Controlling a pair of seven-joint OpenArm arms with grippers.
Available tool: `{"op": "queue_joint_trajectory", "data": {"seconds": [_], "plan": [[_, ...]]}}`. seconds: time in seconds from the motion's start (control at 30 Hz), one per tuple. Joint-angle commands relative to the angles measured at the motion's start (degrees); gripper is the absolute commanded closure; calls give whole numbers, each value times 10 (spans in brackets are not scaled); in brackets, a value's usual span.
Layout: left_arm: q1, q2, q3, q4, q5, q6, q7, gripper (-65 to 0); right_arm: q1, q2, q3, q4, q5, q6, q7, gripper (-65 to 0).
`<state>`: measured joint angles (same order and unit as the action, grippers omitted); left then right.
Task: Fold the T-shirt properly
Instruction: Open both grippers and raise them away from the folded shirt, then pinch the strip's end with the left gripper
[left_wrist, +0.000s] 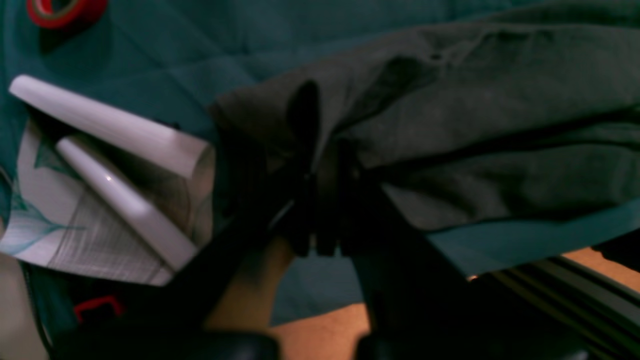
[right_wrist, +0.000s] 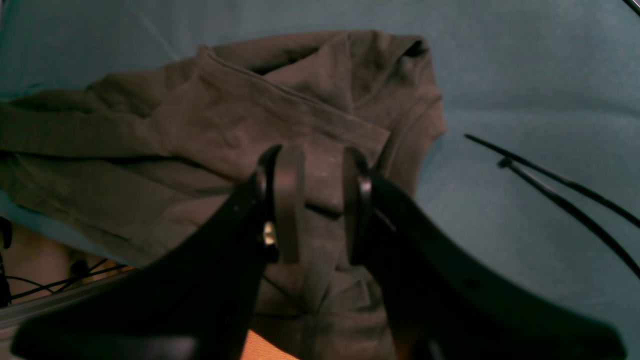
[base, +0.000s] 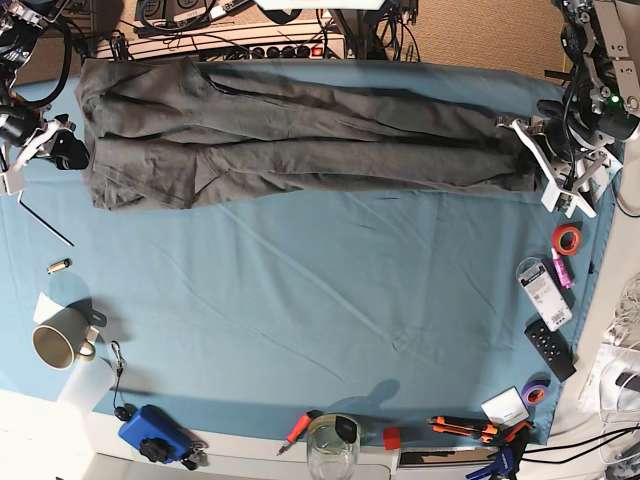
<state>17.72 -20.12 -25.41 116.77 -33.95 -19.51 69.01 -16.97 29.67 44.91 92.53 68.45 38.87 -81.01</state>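
— While the worktop (base: 330, 300) was viewed from above, where was the T-shirt (base: 300, 135) found?

— It was seen stretched in a long, narrow band across the far part of the light blue tablecloth (base: 300, 320), folded lengthwise, with one end at each claw.

— How was the left claw (left_wrist: 325, 200) placed against it?

— In the left wrist view its fingers were pressed together on a bunched edge of the dark cloth, so the T-shirt was gripped there. The fabric was spread away from the claw toward the right of that view, over the tablecloth's edge.

— And the right claw (right_wrist: 312, 200)?

— Its fingers (right_wrist: 290, 200) were held apart, with a gap between them. A folded sleeve and hem of the T-shirt were seen directly behind and below that gap. Whether the cloth was touched by the fingers could not be told; nothing was seen pinched between them.

— Was anything else noted near the garment?

— A roll of red tape (base: 567, 239) was seen just beside the left claw's end, and a black cable tie (right_wrist: 560, 195) lay on the tablecloth near the right claw, apart from the T-shirt.
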Motion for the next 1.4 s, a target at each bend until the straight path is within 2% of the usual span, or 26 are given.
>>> {"op": "queue_joint_trajectory", "data": {"seconds": [0.0, 0.1, 0.13, 0.3, 0.53, 0.8, 0.93, 1.1, 1.17, 1.27, 1.37], "plan": [[-2, -7, -2, 1, -1, 0, -12, 0, 3, 16, 6, 9, 11, 1, 10, -141], [-2, -7, -2, -3, -5, 0, -26, -180, 3, 16, 6, 9, 11, 1, 10, -141], [-2, -7, -2, -3, -4, 0, -30, -214, 3, 16, 6, 9, 11, 1, 10, -141], [-3, -7, -2, -21, 15, 18, -40, -219, 3, 16, 6, 9, 12, 1, 10, -141], [-13, -7, -2, -94, -12, 17, -43, -219, 3, 16, 6, 9, 12, 1, 10, -141], [-23, 1, -2, -145, 1, 17, -45, -217, 3, 16, 6, 9, 12, 1, 10, -141], [-23, 3, -2, -144, 3, 17, -39, -217, 3, 16, 6, 9, 12, 1, 10, -141], [-23, 16, -2, -130, 42, 3, -39, -218, 3, 16, 6, 9, 12, 1, 10, -141], [-23, 23, -2, -127, 45, -15, -39, -246, 3, 16, 6, 9, 12, 1, 10, -141], [-23, 24, -2, -124, 44, -15, -39, -325, 3, 16, 6, 9, 12, 1, 10, -141], [-23, 27, -2, -122, 44, -13, -39, -335, 3, 16, 6, 9, 12, 1, 10, -141]]}}
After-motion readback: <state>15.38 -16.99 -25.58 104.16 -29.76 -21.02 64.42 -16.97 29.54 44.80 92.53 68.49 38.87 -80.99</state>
